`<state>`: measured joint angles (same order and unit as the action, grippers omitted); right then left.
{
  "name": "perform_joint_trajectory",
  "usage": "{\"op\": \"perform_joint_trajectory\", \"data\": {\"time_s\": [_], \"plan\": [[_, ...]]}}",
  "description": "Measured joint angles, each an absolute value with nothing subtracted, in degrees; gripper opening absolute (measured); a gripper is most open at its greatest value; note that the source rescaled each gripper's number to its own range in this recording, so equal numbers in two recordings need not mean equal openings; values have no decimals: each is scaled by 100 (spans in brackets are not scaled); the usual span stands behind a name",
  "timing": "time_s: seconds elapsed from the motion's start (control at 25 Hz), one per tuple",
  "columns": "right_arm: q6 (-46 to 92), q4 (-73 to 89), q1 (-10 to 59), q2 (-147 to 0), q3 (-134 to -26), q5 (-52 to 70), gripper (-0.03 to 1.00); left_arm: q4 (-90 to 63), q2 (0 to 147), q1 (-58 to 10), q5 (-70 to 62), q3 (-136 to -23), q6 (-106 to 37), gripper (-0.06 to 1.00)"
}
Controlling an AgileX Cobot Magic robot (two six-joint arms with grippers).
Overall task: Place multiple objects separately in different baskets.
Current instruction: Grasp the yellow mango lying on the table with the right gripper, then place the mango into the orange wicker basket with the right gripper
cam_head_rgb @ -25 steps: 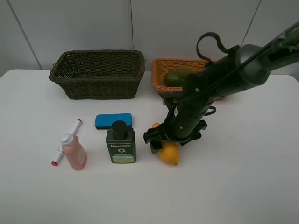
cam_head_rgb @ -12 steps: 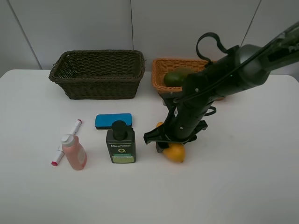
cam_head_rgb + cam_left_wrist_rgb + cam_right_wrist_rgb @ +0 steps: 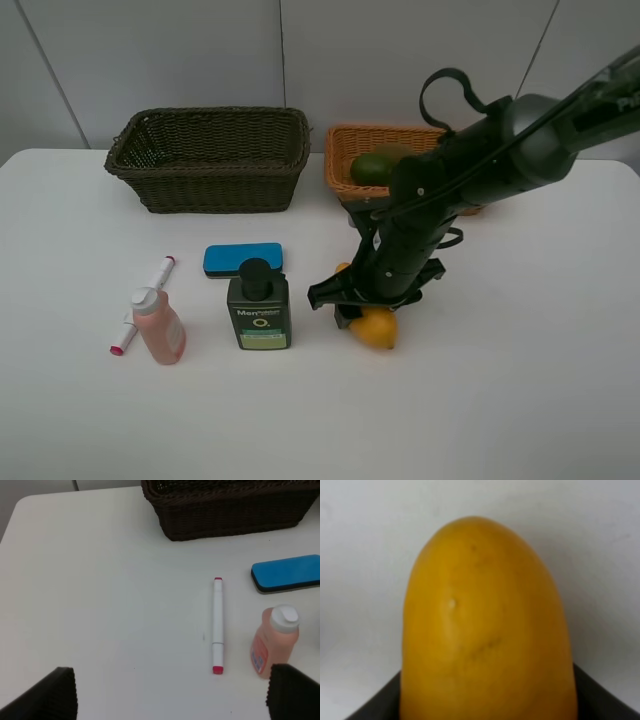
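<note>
right gripper (image 3: 358, 312) clamps the yellow mango (image 3: 377, 329) near the dark green pump bottle (image 3: 259, 314); left gripper (image 3: 175, 692) fingers stand wide apart.

pump bottle (image 3: 259, 310) flanks mango (image 3: 376, 331), tabletop (image 3: 520, 360) seemingly open rightward

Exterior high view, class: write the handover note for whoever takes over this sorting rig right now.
Right claw: shut on the yellow mango, beside the dark green pump bottle.
Left claw: open, holding nothing, facing the white pink-tipped marker.
Done: dark green avocado lies in the orange-tan wicker basket.
Dark brown wicker basket: nothing seen inside.
Left on the white table: marker, pump bottle, pink white-capped bottle, blue eraser block; mango likely goes next.
</note>
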<state>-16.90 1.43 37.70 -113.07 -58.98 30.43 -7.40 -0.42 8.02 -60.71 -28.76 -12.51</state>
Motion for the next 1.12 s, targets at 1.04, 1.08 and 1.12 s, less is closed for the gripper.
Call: {"op": "perform_joint_trajectory", "data": {"time_s": [1.04,1.08,1.12], "plan": [[-1423,-640,3123,-9760,-5916,4115,3,-740,-42,802,-6071,-2876,-1251,100],[-1276,-640,3033,-9760,-5960,4140,3,-740,-42,802,-6071,-2876,-1251,100],[-1094,-644,2927,-9760,-6024,4175,3,-740,-42,802,-6071,-2876,-1251,100]]}}
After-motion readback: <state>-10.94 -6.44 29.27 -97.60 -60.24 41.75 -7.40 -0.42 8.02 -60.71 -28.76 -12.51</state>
